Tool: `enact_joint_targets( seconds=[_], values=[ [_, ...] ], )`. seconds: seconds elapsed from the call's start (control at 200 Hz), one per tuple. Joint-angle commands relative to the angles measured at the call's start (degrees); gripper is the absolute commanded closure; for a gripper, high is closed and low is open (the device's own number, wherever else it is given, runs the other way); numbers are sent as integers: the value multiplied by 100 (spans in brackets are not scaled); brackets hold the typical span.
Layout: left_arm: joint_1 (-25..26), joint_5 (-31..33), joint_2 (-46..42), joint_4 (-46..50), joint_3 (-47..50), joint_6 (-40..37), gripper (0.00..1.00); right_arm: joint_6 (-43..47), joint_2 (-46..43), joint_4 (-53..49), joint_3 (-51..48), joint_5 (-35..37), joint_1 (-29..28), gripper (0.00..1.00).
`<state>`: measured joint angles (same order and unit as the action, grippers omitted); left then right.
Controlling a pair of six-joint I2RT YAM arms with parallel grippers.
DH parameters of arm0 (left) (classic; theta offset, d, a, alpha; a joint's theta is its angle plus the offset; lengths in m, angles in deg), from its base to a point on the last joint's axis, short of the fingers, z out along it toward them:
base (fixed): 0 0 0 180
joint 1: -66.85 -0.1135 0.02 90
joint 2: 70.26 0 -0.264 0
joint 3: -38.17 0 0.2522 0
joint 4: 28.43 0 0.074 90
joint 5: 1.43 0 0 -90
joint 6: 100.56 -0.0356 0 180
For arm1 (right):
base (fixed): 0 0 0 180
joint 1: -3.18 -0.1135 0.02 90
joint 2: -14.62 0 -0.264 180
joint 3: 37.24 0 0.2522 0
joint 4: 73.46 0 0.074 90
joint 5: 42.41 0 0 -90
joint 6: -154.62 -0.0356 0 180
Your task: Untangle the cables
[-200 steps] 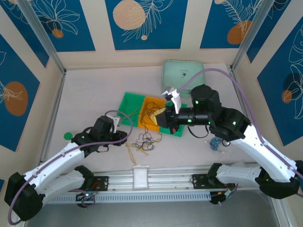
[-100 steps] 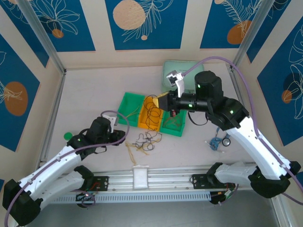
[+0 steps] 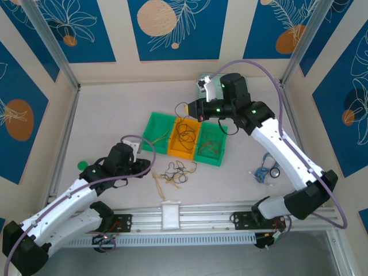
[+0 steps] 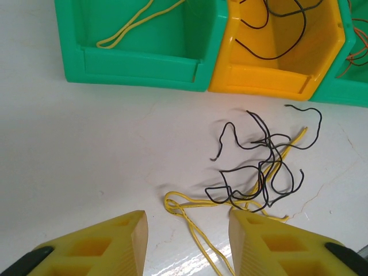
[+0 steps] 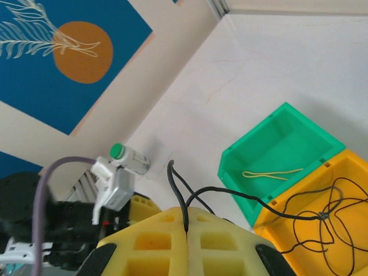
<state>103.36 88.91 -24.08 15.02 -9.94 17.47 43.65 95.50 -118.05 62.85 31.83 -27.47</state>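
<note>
A loose tangle of black and yellow cables [image 3: 174, 172] lies on the table in front of the bins. In the left wrist view the tangle [image 4: 261, 172] sits just ahead and to the right. My left gripper [image 4: 187, 241] is open low over a yellow strand and holds nothing; from above the left gripper [image 3: 149, 166] is left of the tangle. My right gripper [image 5: 186, 224] is shut on a black cable [image 5: 181, 195]. That cable trails down into the orange bin [image 3: 184, 150] from the raised right gripper [image 3: 192, 109]. One yellow cable [image 4: 132, 26] lies in the left green bin [image 4: 138, 60].
Red-orange wire [image 3: 211, 144] lies in the right green bin [image 3: 209, 160]. A mint pouch [image 3: 221, 86] sits at the back, partly behind the right arm. A green-capped piece [image 3: 83, 166] rests at the left, a small blue object [image 3: 267, 172] at the right. A metal rail [image 3: 172, 221] runs along the front.
My right arm has dipped a little and swung back toward the rear with the black cable, which still trails into the orange bin. My left gripper opened a little wider and barely moved.
</note>
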Motion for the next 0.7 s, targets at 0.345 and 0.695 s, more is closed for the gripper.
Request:
enact_joint_targets(
  seconds=[0.345, 0.695],
  values=[
    [-129, 133, -12, 205, -104, -210, 58, 188, 1105, 456, -324, -25, 356, 100],
    [-195, 46, 40, 220, -162, -224, 58, 664, 1595, -600, -235, 426, 143, 100]
  ],
)
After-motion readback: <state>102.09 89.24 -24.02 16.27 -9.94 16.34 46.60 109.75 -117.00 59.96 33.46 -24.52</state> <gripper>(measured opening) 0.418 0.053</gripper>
